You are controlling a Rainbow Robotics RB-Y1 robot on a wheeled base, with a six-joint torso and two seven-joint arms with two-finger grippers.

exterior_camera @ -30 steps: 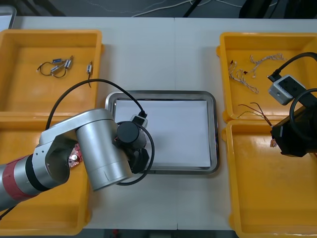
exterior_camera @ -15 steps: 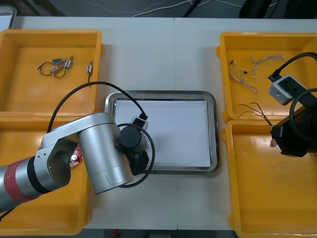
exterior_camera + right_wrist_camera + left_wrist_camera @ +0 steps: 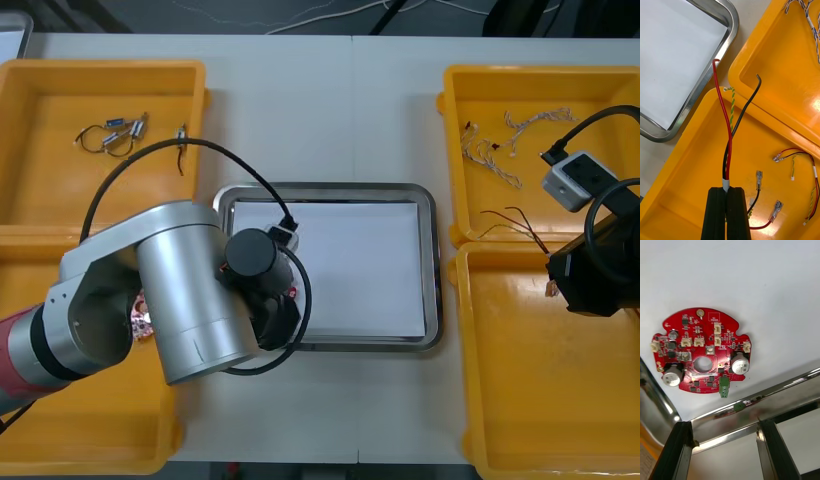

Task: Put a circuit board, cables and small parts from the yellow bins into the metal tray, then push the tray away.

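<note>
A round red circuit board (image 3: 702, 350) lies flat on the white inside of the metal tray (image 3: 752, 401), near its front left corner. My left gripper (image 3: 724, 427) hangs open just above the tray's rim, with the board free beyond its fingers (image 3: 677, 450). From the front, the left arm covers that corner of the tray (image 3: 430, 260), and a red sliver of the board (image 3: 291, 292) shows beside the left gripper (image 3: 280, 318). My right gripper (image 3: 727, 189) is shut on a red and black cable (image 3: 728, 142) above the right front bin (image 3: 685, 176). Seen from the front, the right gripper (image 3: 556, 268) holds the cable (image 3: 515, 225) near the bins' divide.
The left rear bin (image 3: 40, 150) holds small metal parts (image 3: 115, 135). Another red board (image 3: 137, 322) lies in the left front bin (image 3: 60, 420). Twisted cables (image 3: 490, 155) lie in the right rear bin (image 3: 600, 90), and several more cables (image 3: 797, 157) in the right front bin (image 3: 540, 400).
My left gripper has opened and let go of the circuit board, which now lies in the tray. The left arm has risen slightly. The right arm has not moved.
</note>
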